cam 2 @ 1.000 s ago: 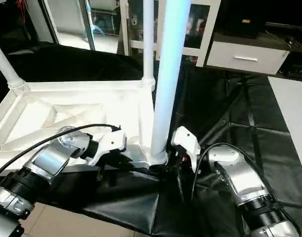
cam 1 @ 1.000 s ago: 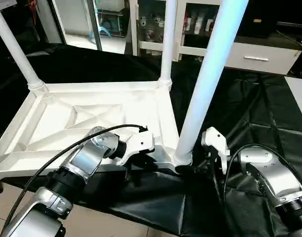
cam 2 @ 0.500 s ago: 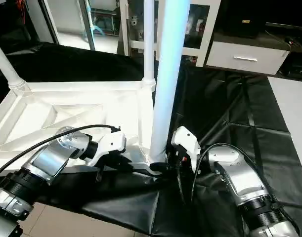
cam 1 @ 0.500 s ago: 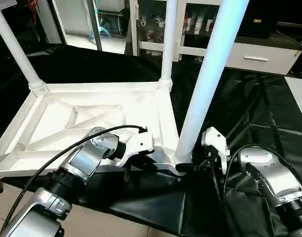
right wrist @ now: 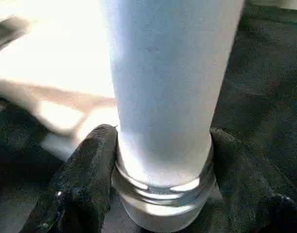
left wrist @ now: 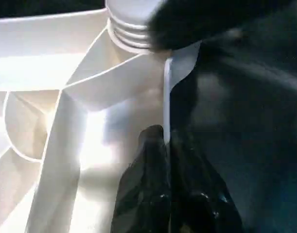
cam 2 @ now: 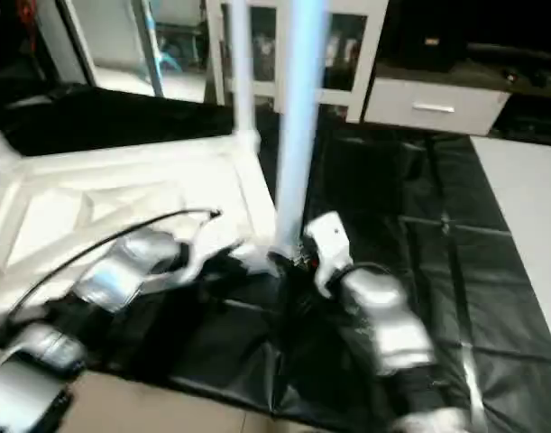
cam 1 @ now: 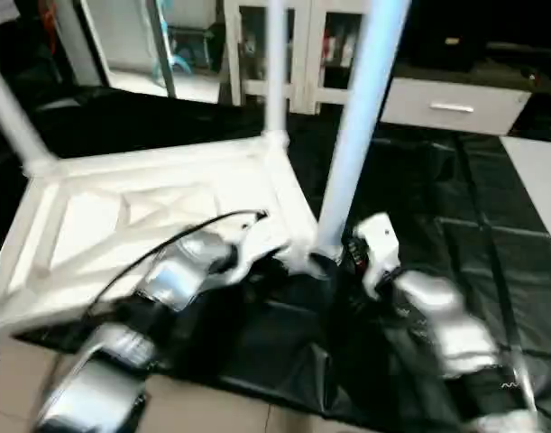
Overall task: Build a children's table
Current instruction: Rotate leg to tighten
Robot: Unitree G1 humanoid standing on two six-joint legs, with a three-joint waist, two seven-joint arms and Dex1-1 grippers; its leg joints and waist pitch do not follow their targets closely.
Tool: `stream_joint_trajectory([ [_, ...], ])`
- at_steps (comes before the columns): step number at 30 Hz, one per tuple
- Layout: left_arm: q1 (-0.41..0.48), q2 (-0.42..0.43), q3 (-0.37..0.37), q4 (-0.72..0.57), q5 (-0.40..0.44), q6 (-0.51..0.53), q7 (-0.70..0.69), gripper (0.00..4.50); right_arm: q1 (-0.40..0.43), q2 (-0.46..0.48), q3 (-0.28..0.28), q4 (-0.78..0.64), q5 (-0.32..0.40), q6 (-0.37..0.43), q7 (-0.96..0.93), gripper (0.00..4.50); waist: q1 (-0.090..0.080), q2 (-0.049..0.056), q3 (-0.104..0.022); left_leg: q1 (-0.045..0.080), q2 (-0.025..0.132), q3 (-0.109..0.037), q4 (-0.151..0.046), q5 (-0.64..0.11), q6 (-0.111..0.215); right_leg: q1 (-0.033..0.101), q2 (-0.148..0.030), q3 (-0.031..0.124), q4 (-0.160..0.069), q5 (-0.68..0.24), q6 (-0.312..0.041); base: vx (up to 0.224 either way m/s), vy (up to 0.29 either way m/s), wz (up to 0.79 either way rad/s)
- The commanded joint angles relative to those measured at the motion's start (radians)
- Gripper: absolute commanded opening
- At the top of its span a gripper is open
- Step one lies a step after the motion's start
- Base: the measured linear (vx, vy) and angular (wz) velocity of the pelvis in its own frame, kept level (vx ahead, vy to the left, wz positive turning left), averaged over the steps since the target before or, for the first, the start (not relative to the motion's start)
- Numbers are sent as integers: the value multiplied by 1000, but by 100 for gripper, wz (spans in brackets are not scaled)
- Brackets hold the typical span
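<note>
Nearest me, the right gripper [right wrist: 160, 194] is clamped round the base of the near leg [cam 1: 352, 135] where it meets the corner socket, and the left gripper [left wrist: 165, 160] pinches the rim of the upturned tabletop [cam 1: 158, 212] lying on the black-draped counter [cam 1: 455, 207]. If that leg goes in crooked, I'd guess it could jam or lever the top sideways. Farther back, two more legs [cam 1: 275, 63] stand upright, something the wrist cameras miss, though they show each grip clearly.
</note>
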Motion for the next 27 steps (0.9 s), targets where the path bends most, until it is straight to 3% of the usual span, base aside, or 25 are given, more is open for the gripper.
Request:
stream_joint_trajectory([
  [1,-14,-36,20,72,22,17,144,0,-35,62,-58,86,-40,10,-248,265,-6,-1,-47,0,38,-19,-92,-270,-5,31,-39,28,-85,-345,-179,0,0,0],
  [4,-27,-59,34,104,23,10,186,0,-51,120,-119,145,-10,-14,-372,264,-9,-3,-53,-4,35,-16,-87,-232,15,39,-41,30,-78,-240,-212,0,0,0],
  [5,-32,-66,37,116,26,7,201,0,-58,131,-124,167,-17,-22,-408,264,-7,11,-53,-2,36,-18,-87,-224,18,39,-42,30,-75,-218,-219,0,0,0],
  [6,-41,-76,38,138,35,-2,231,0,-74,146,-110,201,-46,-46,-450,264,-12,4,-55,-6,35,-16,-84,-203,28,42,-39,30,-72,-166,-231,0,0,0],
  [8,-44,-78,38,145,36,-7,236,0,-83,153,-97,213,-62,-54,-461,264,-9,5,-58,-7,35,-15,-81,-173,46,48,-41,29,-66,-121,-247,0,0,0],
  [10,-56,-90,42,181,32,-27,262,0,-98,179,-68,212,-80,-80,-424,264,-11,-4,-57,-12,35,-15,-80,-150,70,52,-40,26,-63,-87,-258,0,0,0],
  [12,-57,-90,42,187,32,-30,264,0,-101,182,-60,210,-79,-91,-397,264,-8,1,-56,-7,37,-13,-79,-150,76,50,-42,28,-64,-90,-262,0,0,0],
  [13,-54,-86,41,189,31,-33,262,0,-97,179,-45,198,-73,-102,-359,320,-8,0,-54,-8,37,-13,-81,-167,82,51,-42,27,-66,-111,-263,0,0,0],
  [14,-53,-83,40,188,30,-34,259,0,-93,176,-39,190,-71,-108,-345,334,-7,0,-52,-7,39,-14,-83,-191,79,50,-43,27,-69,-151,-257,0,0,0],
  [18,-37,-61,29,183,24,-45,216,0,-71,139,-13,126,-63,-113,-272,362,-7,-6,-49,-11,39,-15,-86,-215,72,52,-44,28,-75,-219,-230,0,0,0],
  [21,-11,-33,4,153,21,-63,131,0,-52,77,-21,47,-16,-65,-149,380,-7,-9,-47,-13,40,-17,-88,-222,81,53,-45,29,-78,-254,-214,0,0,0],
  [23,11,-12,-14,122,15,-72,62,0,-34,15,-9,-11,10,-35,-27,400,-7,-8,-47,-11,40,-17,-87,-220,86,51,-44,28,-80,-262,-213,0,0,0],
  [24,18,-4,-20,112,14,-75,40,0,-27,-10,-3,-31,19,-19,16,414,-4,-3,-49,-12,43,-16,-84,-195,92,50,-46,31,-74,-222,-226,0,0,0],
  [26,32,12,-34,92,10,-99,-4,0,-14,-54,4,-70,45,26,94,424,-2,-7,-50,-14,45,-16,-82,-177,107,55,-45,30,-70,-177,-241,0,0,0],
  [27,45,26,-46,71,-1,-115,-53,0,-4,-93,9,-98,64,50,154,424,-2,-5,-50,-12,46,-14,-82,-169,108,51,-45,31,-69,-164,-247,0,0,0],
])
